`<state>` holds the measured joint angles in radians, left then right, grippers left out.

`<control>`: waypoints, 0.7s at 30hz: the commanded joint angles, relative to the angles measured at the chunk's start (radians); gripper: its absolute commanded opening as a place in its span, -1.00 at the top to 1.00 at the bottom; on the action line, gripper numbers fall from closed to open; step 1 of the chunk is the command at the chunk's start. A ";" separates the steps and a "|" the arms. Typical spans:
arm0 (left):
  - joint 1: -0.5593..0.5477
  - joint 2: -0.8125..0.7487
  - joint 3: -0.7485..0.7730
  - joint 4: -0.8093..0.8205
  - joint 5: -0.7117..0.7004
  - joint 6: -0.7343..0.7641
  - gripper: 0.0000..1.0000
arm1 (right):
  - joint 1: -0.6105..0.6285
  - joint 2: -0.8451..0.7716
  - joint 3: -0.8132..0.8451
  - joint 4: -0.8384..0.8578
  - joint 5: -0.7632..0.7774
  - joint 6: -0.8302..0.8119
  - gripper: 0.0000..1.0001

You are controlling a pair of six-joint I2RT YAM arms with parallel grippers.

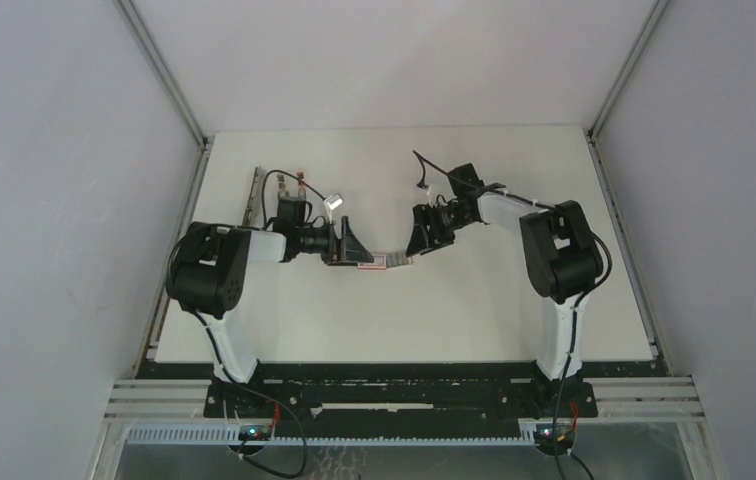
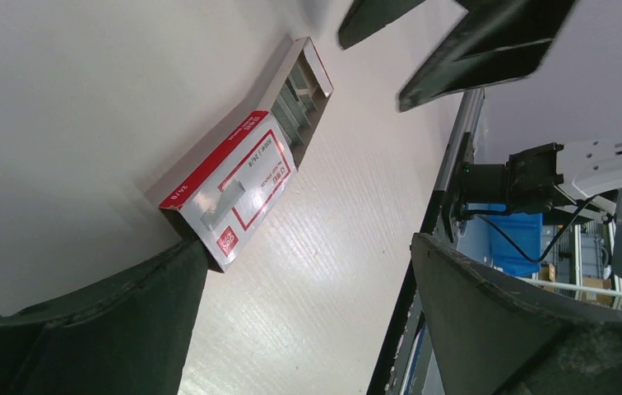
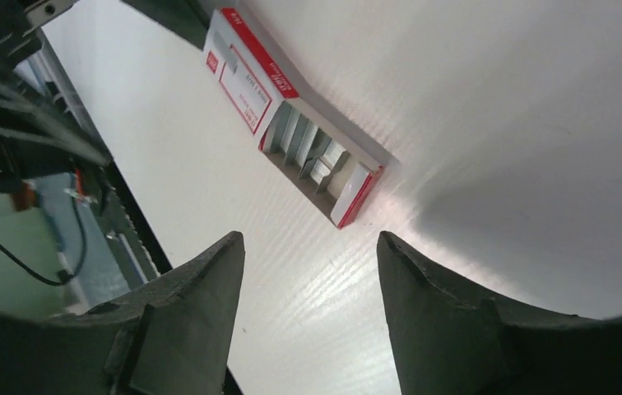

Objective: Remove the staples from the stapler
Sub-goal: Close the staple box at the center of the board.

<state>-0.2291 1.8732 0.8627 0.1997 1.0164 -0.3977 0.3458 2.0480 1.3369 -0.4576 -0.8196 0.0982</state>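
The slim grey stapler (image 1: 252, 196) lies at the table's far left, behind my left arm, and neither gripper touches it. A small silvery bit (image 1: 334, 201) lies to its right. My left gripper (image 1: 352, 247) (image 2: 308, 271) is open; one of its fingers (image 2: 168, 280) touches the end of a flat red-and-white box (image 1: 378, 262) (image 2: 238, 177) (image 3: 246, 70). The box's tray (image 2: 306, 90) (image 3: 324, 164) is slid out and holds grey staple strips (image 3: 308, 152). My right gripper (image 1: 420, 240) (image 3: 308, 247) is open and empty, just short of the tray's end.
The white table (image 1: 474, 300) is walled on the left, right and back. The right wrist camera's cable loops behind the right wrist. The right gripper's fingers (image 2: 472, 49) show at the top of the left wrist view.
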 commanded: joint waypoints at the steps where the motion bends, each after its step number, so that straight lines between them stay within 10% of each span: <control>1: 0.027 -0.037 -0.017 0.009 0.002 0.018 -0.95 | 0.000 -0.153 0.032 -0.061 0.033 -0.285 -0.25; 10: 0.030 -0.019 -0.016 0.036 0.023 0.006 -0.95 | 0.047 -0.179 0.087 -0.211 0.066 -0.973 -0.33; 21: 0.031 0.002 -0.023 0.058 0.027 -0.007 -0.92 | 0.143 -0.085 0.135 -0.185 0.102 -1.161 -0.36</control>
<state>-0.1997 1.8740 0.8627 0.2096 1.0176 -0.3996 0.4568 1.9255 1.4143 -0.6487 -0.7261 -0.9646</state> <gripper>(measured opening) 0.963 0.677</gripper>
